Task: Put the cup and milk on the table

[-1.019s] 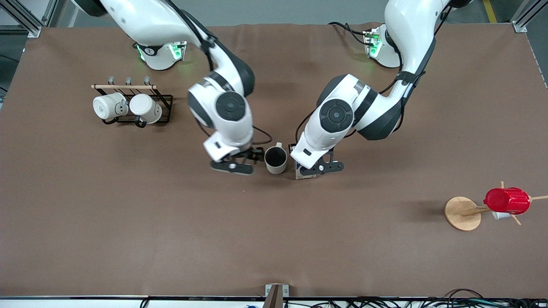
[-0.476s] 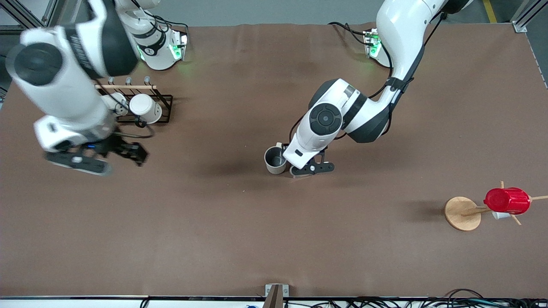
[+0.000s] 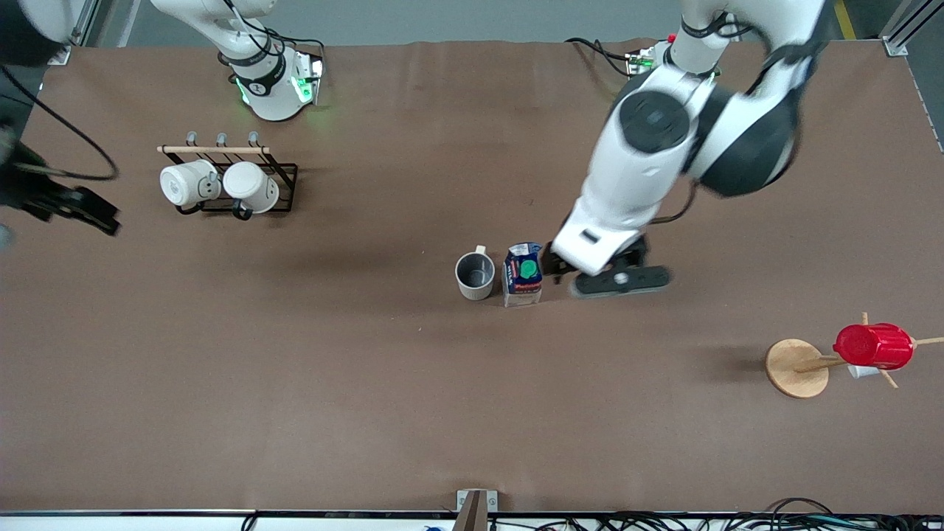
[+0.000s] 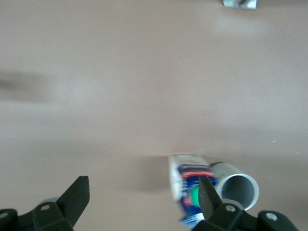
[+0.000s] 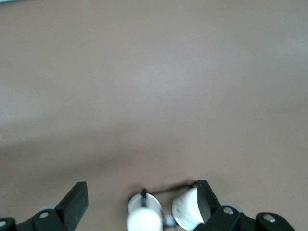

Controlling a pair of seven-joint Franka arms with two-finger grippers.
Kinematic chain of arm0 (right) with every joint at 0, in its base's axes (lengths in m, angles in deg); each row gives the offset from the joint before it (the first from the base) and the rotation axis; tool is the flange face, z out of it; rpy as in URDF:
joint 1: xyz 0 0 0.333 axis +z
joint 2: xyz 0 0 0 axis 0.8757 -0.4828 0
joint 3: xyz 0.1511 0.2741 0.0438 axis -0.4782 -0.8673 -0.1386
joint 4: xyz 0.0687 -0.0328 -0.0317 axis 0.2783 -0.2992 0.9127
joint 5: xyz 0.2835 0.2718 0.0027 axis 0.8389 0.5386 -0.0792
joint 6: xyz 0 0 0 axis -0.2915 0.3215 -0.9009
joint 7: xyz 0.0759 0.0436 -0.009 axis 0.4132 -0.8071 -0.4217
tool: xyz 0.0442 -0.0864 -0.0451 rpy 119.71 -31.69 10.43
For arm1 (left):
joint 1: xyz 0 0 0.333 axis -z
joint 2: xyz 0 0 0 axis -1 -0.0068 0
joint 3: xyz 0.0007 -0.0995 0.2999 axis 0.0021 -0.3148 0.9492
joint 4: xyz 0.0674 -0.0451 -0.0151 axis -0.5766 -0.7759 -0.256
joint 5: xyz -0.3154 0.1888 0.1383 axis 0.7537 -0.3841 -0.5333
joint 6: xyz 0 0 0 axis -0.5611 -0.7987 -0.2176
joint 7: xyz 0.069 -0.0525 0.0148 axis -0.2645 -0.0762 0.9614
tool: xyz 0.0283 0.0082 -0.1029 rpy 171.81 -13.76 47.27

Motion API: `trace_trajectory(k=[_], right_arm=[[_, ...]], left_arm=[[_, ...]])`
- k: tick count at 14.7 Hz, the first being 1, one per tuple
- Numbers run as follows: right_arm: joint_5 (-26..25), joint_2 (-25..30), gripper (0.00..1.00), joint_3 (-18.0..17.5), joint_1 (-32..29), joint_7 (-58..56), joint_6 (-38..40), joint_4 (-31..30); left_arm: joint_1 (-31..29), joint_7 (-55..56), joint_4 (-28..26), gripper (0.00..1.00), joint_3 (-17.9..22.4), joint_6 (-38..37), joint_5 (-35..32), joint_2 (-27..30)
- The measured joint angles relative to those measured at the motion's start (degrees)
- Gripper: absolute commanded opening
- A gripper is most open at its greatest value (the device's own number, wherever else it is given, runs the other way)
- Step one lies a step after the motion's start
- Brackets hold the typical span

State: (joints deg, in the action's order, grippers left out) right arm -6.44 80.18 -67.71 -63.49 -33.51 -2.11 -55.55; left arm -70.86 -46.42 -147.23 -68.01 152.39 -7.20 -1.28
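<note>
The white-and-black left arm reaches down from the upper right of the front view, its black two-finger left gripper (image 3: 554,263) spread wide and empty. The black right gripper (image 3: 96,219) sits at the frame's left edge, fingers (image 5: 76,198) apart.

The brown counter (image 3: 295,383) is seen carrying the cup (image 3: 475,275) and milk (image 3: 522,274) upright, side by side mid-counter, a black rack (image 3: 284,181) toward the right arm's end, and a wooden stand (image 3: 795,368).
</note>
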Motion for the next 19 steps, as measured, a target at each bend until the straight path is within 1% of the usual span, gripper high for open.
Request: trace_trajectory(k=[2,4,8,11,16,19], right_arm=[[0.9,0.3,1.00,1.6,-0.6,-4.3,2.6,1.0],[2.7,0.2,1.00,1.7,-0.7,-4.8,3.1,1.0],[3.6,0.0,1.00,1.6,-0.7,-4.9,3.1,1.0],[3.7,0.0,1.00,1.6,-0.7,-5.0,3.2,1.0],[3.7,0.0,1.00,1.6,-0.7,-5.2,3.4,1.0],[3.7,0.0,1.00,1.7,-0.7,-5.2,3.8,1.0]], left_arm=[[-3.9,-7.5,-0.1,1.00,0.0,-4.6,0.0,4.8],[-7.4,-14.0,-0.2,1.00,0.0,-8.8,0.5,8.3],[-13.4,-24.0,-1.1,1.00,0.3,-14.3,6.6,13.5],[-14.1,-28.2,-5.0,1.00,2.3,-16.1,7.3,17.9],[-15.5,-31.8,-14.1,1.00,2.8,-16.6,8.9,26.1],[-16.6,-32.1,-15.5,1.00,3.0,-16.6,8.9,27.7]])
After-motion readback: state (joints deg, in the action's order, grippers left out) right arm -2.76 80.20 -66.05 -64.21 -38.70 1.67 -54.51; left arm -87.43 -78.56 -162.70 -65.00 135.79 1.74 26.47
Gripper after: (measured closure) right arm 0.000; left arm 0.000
